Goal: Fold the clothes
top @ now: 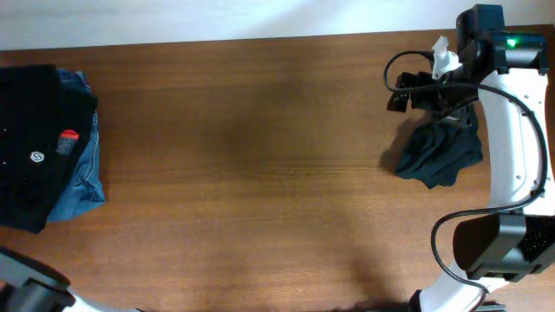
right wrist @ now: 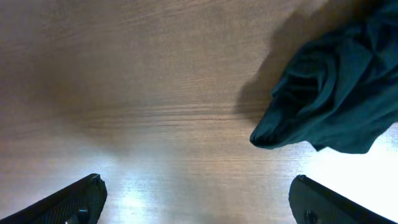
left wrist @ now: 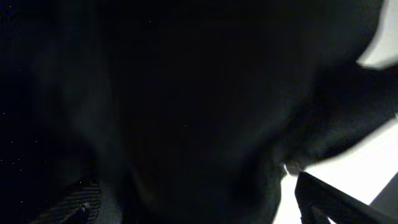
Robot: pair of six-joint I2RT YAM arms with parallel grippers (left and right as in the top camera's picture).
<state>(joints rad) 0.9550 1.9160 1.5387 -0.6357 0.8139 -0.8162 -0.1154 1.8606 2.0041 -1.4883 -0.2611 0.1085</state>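
Left gripper (left wrist: 194, 186): spread wide, one tip in each lower corner of its wrist view, black cloth filling the rest. I can't tell if any cloth sits between the tips. Right gripper (right wrist: 198, 183): spread too, over bare table (right wrist: 124, 74), nothing in it. Shirt (top: 26, 173) lies bunched at the table's left edge on top of denim (top: 85, 186). Crumpled piece (top: 438, 154) sits far right, just below the right wrist.

Risks, my call:
- **Left:** its wrist view is near blind. If I close there I may pinch several layers, or catch the denim too, and drag it all off the nearby edge.
- **Right:** the piece is a wad with no clear hem. Grabbing its middle would lift a lump and give no clean fold.

Views:
- **Overhead:** gives the layout, with both garments well apart and the white logo on the shirt. The left gripper isn't seen there, only a bit of arm at bottom left.
- **Right wrist:** shows the crumpled piece (right wrist: 336, 93) off to the upper right of the fingers, not between them, plus its creases.
- **Left wrist:** shows only that cloth is very close.
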